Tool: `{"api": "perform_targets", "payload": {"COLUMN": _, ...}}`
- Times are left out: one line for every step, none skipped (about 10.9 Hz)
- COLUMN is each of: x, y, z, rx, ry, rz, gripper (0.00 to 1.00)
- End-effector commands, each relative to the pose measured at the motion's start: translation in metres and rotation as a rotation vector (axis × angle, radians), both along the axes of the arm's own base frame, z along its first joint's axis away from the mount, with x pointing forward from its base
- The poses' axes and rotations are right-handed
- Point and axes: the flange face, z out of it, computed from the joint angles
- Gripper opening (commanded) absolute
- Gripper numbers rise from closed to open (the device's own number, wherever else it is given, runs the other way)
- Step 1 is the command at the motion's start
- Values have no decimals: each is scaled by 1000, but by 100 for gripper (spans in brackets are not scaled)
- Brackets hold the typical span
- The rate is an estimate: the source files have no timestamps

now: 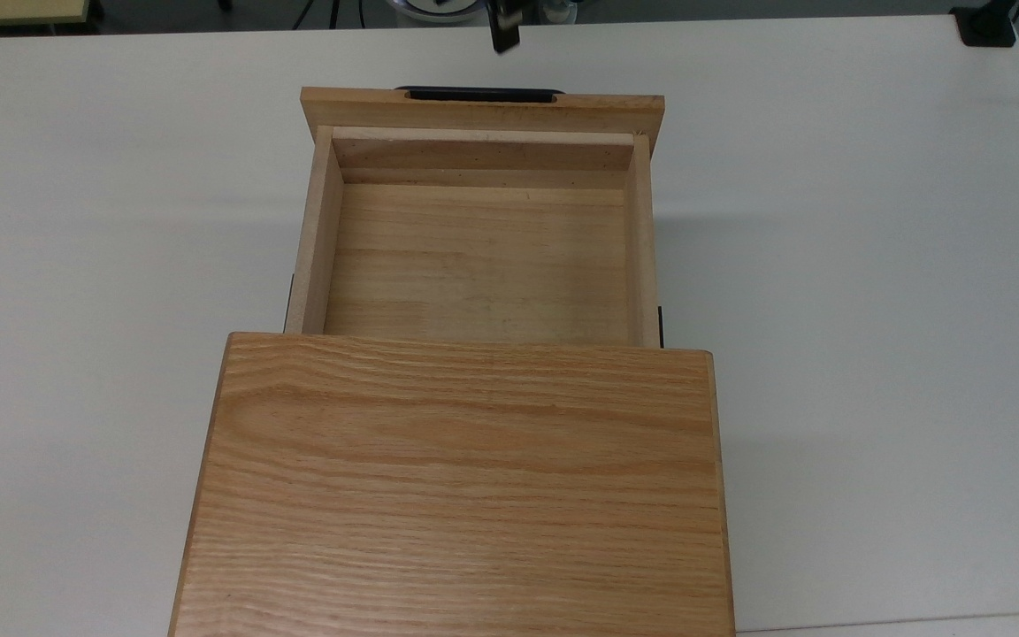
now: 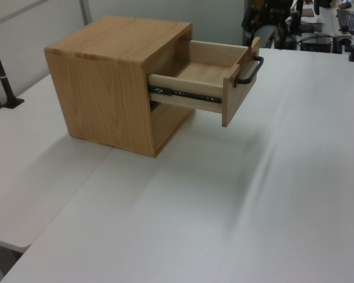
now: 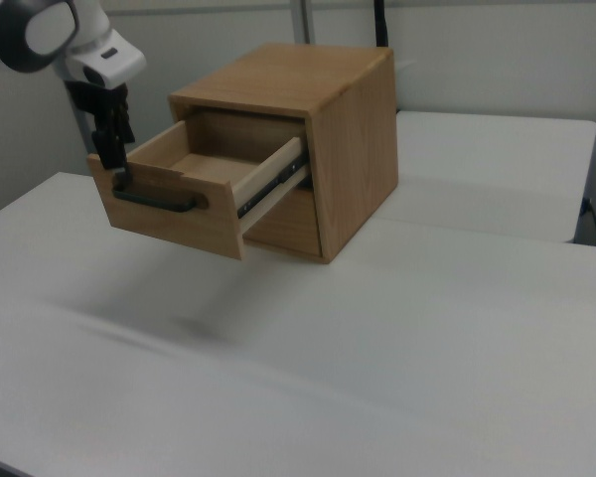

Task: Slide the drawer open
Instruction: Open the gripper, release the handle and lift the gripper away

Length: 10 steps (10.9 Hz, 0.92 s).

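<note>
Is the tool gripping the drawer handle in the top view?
No. In the top view the tool sits apart from the black handle, with bare white table between them, and the drawer stands pulled out.

A white table (image 1: 872, 221) is seen carrying everything. An oak cabinet (image 1: 465, 478) is set directly on it, with its drawer (image 1: 478, 257) held above the tabletop.

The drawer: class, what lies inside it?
The drawer shows bare wooden floor and walls, nothing lying there. Its rear part sits under the cabinet top, so that stretch is hidden.
</note>
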Motion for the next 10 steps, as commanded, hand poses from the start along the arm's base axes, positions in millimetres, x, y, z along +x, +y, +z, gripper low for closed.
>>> {"api": "perform_targets", "payload": {"x": -30, "y": -19, "z": 33, "rx": -38, "ry": 26, "rz": 222, "gripper": 100}}
{"api": "perform_targets", "payload": {"x": -37, "y": -20, "z": 29, "rx": -65, "ry": 72, "rz": 323, "gripper": 100}}
{"api": "perform_targets", "payload": {"x": -40, "y": -27, "z": 29, "rx": -116, "ry": 92, "rz": 389, "gripper": 100}}
{"api": "perform_targets", "payload": {"x": -40, "y": -30, "z": 25, "rx": -199, "ry": 109, "rz": 463, "gripper": 100}}
{"api": "perform_targets", "payload": {"x": -35, "y": -35, "z": 19, "rx": -263, "ry": 123, "rz": 562, "gripper": 100}}
{"api": "perform_targets", "payload": {"x": -28, "y": -40, "z": 11, "rx": -285, "ry": 127, "rz": 695, "gripper": 100}}
{"api": "perform_targets", "payload": {"x": -21, "y": -50, "z": 6, "rx": -297, "ry": 121, "rz": 813, "gripper": 100}}
{"api": "perform_targets", "payload": {"x": -14, "y": -56, "z": 9, "rx": -311, "ry": 98, "rz": 854, "gripper": 100}}
{"api": "perform_targets", "payload": {"x": 2, "y": -57, "z": 2, "rx": -305, "ry": 106, "rz": 851, "gripper": 100}}
{"api": "perform_targets", "payload": {"x": 18, "y": -54, "z": 0, "rx": -305, "ry": 107, "rz": 856, "gripper": 100}}
